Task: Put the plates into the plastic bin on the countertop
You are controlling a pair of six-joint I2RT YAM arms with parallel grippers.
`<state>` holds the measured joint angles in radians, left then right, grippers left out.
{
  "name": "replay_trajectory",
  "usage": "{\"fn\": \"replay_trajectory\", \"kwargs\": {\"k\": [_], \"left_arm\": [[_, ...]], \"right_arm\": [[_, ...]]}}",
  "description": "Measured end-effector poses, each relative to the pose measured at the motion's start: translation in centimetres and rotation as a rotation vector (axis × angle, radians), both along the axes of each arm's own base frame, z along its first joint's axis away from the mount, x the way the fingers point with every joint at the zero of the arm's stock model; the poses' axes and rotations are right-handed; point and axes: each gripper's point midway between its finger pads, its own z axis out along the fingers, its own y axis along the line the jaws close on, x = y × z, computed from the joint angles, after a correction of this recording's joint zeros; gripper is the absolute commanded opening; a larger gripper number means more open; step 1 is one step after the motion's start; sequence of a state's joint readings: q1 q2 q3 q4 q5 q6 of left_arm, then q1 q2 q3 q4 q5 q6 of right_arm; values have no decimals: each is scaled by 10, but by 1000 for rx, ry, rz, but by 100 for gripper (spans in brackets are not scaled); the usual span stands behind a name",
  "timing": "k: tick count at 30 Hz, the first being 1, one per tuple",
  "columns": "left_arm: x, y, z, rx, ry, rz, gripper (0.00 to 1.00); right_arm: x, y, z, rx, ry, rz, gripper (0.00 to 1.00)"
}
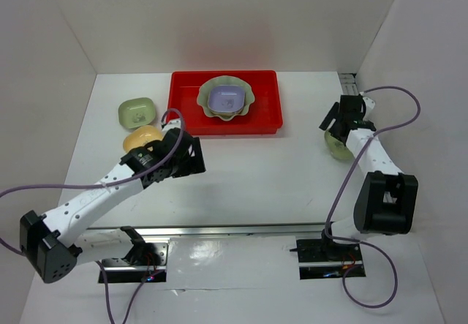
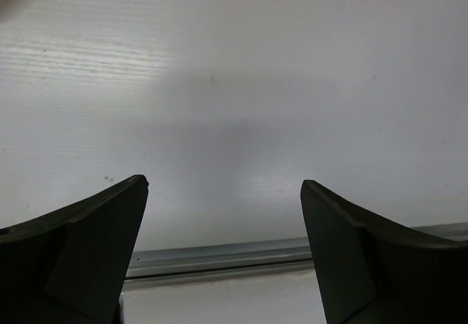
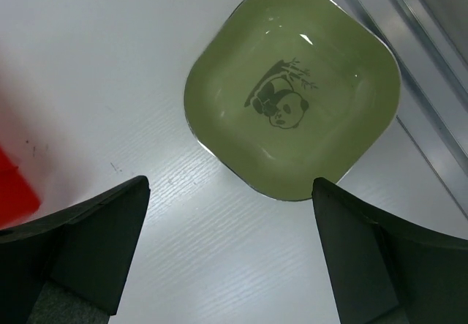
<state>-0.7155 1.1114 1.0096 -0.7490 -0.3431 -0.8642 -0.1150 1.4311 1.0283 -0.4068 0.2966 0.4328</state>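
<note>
- left hand (image 2: pixel 223 185): open, empty, facing the table (image 2: pixel 234 83). the yellow dish (image 1: pixel 141 138) sits just beside its wrist, outside its own camera view, so a blind swing could shove it.
- right hand (image 3: pixel 230 185): open, empty, above the green panda dish (image 3: pixel 292 93), which lies flat near the edge rail (image 3: pixel 431 75). a finger landing on the rim may skid it into the rail.
- red bin (image 1: pixel 270 119), far centre: the lavender dish (image 1: pixel 225 99) is nested in the scalloped plate (image 1: pixel 207 99). another dish dropped on top could settle tilted.
</note>
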Motion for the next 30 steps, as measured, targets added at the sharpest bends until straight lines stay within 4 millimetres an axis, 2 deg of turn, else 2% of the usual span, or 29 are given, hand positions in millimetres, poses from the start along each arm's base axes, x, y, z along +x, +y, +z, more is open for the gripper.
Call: {"fn": "replay_trajectory", "kwargs": {"k": [5, 8, 11, 16, 20, 23, 27, 28, 30], "left_arm": [[28, 1, -6, -41, 44, 64, 99], [45, 6, -1, -79, 47, 102, 99], [61, 11, 7, -115, 38, 133, 99], [70, 20, 10, -144, 35, 142, 99], [73, 23, 11, -157, 34, 134, 99], [74, 24, 10, -165, 37, 130, 99], [73, 24, 11, -167, 37, 118, 99], [73, 24, 11, -165, 36, 112, 99], [73, 23, 11, -168, 34, 105, 99]], "right_arm": [[8, 0, -27, -18, 62, 41, 92], [5, 3, -49, -19, 116, 63, 89], [4, 11, -58, -10, 138, 92, 86], [10, 17, -68, -12, 147, 120, 83], [7, 17, -96, 0, 217, 123, 80], [6, 18, -112, 10, 249, 123, 67], [13, 16, -111, 3, 224, 115, 51], [14, 17, -111, 5, 218, 116, 43], [18, 16, -110, -1, 205, 114, 36]]}}
